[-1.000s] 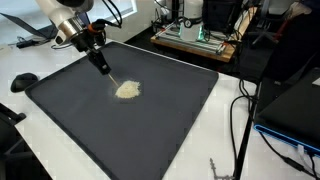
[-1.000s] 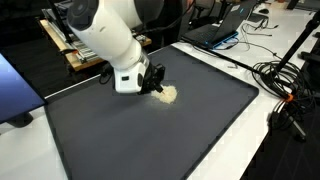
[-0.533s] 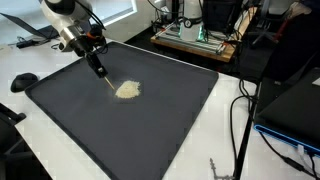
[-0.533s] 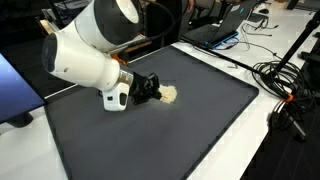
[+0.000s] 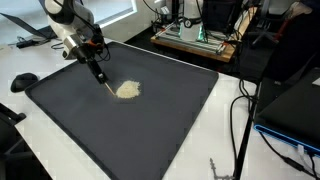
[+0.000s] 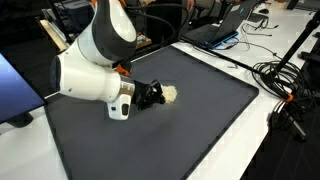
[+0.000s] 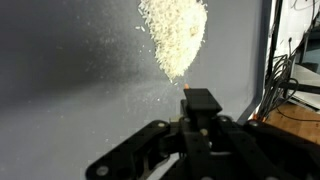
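A small pile of pale grains (image 5: 127, 90) lies on a large dark mat (image 5: 150, 135), toward its far side. It also shows in the other exterior view (image 6: 168, 94) and the wrist view (image 7: 175, 35). My gripper (image 5: 97, 66) is shut on a thin light-brown tool (image 5: 103, 80). The tool slants down toward the mat, and its light tip sits just beside the pile's edge. In the wrist view the gripper's black fingers clamp the tool, with the pile right ahead. In an exterior view the gripper (image 6: 150, 96) sits low, next to the pile.
The mat (image 6: 170, 140) covers most of a white table. A black rounded object (image 5: 24, 80) lies off the mat's corner. A wooden rack with electronics (image 5: 195, 40) stands behind, cables (image 6: 285, 90) trail at one side, and a blue screen (image 6: 15, 90) is at the other.
The arm has swung and tilted lower over the mat. The tool tip has come down beside the pile's edge. The pile looks unchanged.
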